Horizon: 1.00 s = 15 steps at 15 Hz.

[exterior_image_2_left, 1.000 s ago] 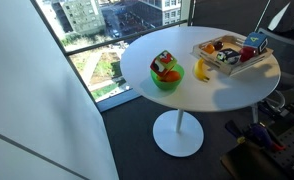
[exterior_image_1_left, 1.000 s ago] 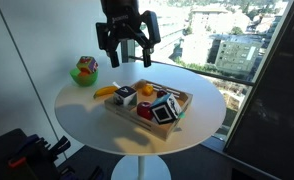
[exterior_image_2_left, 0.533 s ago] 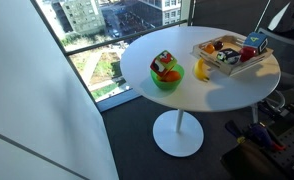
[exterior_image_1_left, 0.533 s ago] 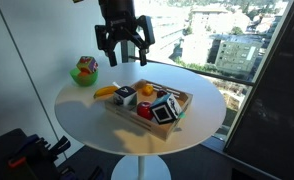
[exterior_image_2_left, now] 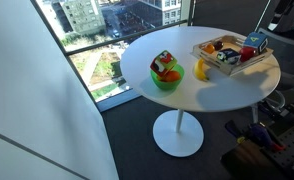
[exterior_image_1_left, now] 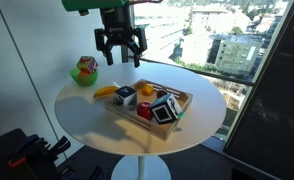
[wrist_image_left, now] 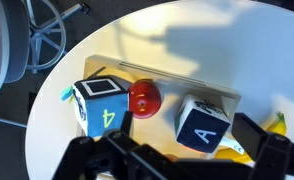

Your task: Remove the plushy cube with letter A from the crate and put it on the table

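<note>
The plushy cube with letter A (wrist_image_left: 202, 125) lies in the light-wood crate (wrist_image_left: 167, 78), its dark face with a white A turned up; it also shows in an exterior view (exterior_image_1_left: 125, 94). The crate (exterior_image_1_left: 127, 117) stands on the round white table (exterior_image_1_left: 87, 115) in both exterior views. My gripper (exterior_image_1_left: 121, 58) hangs open and empty above the table, over the crate. In the wrist view its dark fingers (wrist_image_left: 177, 165) frame the bottom edge, with the A cube between them and below.
In the crate there is also a larger framed cube with a 4 (wrist_image_left: 102, 105), (exterior_image_1_left: 165, 110), and a red apple (wrist_image_left: 144, 97). A banana (exterior_image_1_left: 105, 91) lies beside the crate. A green bowl (exterior_image_1_left: 84, 72), (exterior_image_2_left: 167, 76) holds a multicoloured cube. The table edge is near.
My gripper has moved left and a little lower above the table, staying open. The objects have not moved.
</note>
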Each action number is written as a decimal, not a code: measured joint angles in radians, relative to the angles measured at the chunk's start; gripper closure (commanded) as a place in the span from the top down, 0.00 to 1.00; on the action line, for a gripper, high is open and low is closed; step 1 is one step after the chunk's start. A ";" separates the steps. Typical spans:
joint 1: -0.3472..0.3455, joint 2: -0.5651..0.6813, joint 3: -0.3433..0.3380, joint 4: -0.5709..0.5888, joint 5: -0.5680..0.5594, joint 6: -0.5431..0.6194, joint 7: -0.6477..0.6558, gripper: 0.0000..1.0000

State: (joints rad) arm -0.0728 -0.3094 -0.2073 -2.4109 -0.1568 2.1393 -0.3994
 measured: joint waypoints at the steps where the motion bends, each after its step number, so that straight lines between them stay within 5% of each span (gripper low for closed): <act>1: 0.004 0.008 0.000 0.000 0.020 0.005 -0.016 1.00; 8: 0.008 0.078 0.004 -0.002 0.094 0.035 -0.026 1.00; 15: 0.008 0.135 0.051 -0.003 0.096 0.097 0.138 1.00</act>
State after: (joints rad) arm -0.0648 -0.1743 -0.1562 -2.4144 -0.0604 2.2363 -0.2613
